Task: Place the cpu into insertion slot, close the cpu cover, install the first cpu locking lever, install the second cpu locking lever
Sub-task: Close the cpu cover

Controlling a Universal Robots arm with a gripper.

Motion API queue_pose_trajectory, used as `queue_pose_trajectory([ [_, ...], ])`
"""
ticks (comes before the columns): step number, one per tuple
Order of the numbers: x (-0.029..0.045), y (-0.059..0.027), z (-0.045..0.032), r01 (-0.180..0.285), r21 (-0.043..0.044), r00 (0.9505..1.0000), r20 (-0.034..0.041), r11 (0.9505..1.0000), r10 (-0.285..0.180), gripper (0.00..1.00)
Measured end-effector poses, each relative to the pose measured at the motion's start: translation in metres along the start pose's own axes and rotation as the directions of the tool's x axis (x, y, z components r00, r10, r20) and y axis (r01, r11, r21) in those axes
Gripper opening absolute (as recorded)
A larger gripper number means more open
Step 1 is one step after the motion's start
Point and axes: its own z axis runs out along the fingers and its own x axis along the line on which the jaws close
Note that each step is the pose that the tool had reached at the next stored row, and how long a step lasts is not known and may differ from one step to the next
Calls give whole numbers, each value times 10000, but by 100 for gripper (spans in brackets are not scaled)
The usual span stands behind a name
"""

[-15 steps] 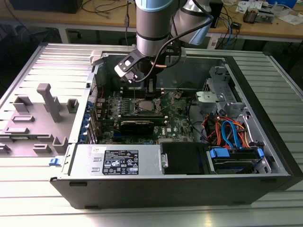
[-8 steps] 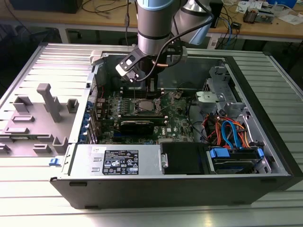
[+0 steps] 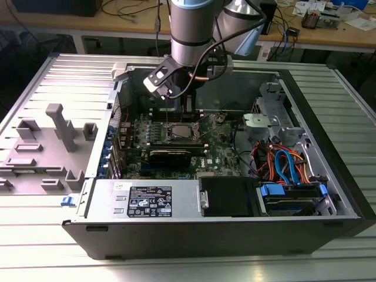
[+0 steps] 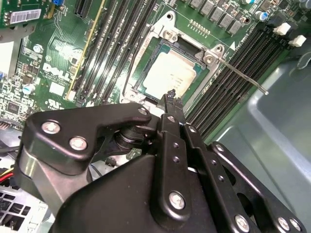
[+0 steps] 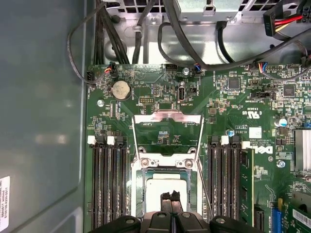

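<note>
Light, thin and fragile, best held by its edges, the cpu (image 5: 154, 191) lies in the insertion slot (image 4: 163, 48), toward the motherboard's (image 3: 226, 154) 12 o'clock in the exterior view. The gripper (image 5: 170, 195) hangs closed, seemingly empty, above it.

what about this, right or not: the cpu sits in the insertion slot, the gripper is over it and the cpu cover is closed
Not quite: the cpu cover is open, swung back off the insertion slot, as the first wrist view shows. The cpu does sit in the slot, with the gripper over it.
</note>
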Motion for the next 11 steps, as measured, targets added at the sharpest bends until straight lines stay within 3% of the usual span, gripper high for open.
queue_pose_trajectory([
  [4, -1, 2, -2, 2, 1, 10000, 3, 10000, -2, 11],
  [8, -2, 94, 0, 1, 2, 10000, 3, 10000, -1, 11],
  [11, -2, 115, 0, 2, 1, 10000, 2, 10000, -2, 11],
])
